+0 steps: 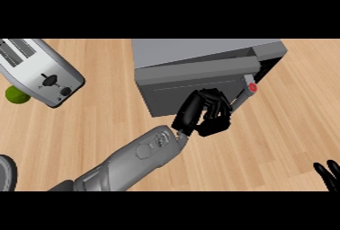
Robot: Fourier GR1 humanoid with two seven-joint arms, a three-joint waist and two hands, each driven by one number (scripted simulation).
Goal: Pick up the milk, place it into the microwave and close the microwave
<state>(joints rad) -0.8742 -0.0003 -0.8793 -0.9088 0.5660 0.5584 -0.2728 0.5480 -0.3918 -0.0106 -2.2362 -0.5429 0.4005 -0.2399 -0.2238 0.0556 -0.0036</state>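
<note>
The milk shows nowhere on the counter [100, 121], so it is most likely already inside the microwave [199, 51], though the door [166, 90] hides the inside and I cannot confirm that. The door stands a little ajar, with a dark gap at its right, free edge beside the red button [251, 87]. The left hand [204, 113] is against the door's front face, fingers curled under with nothing visible in them. The right hand [330, 174] rests at the view's lower right edge, fingers straight and up. The main risk from here is that the door stops short of latching. A curled hand gives a small, rounded contact, and it could slide along the smooth face instead of driving the door home. A push aimed more sideways than straight in could shove the whole microwave back across the counter rather than swing the door. The fingers sit near the free edge, so they could also catch in the closing gap. If the milk stands close to the opening, the door could knock it over.
</note>
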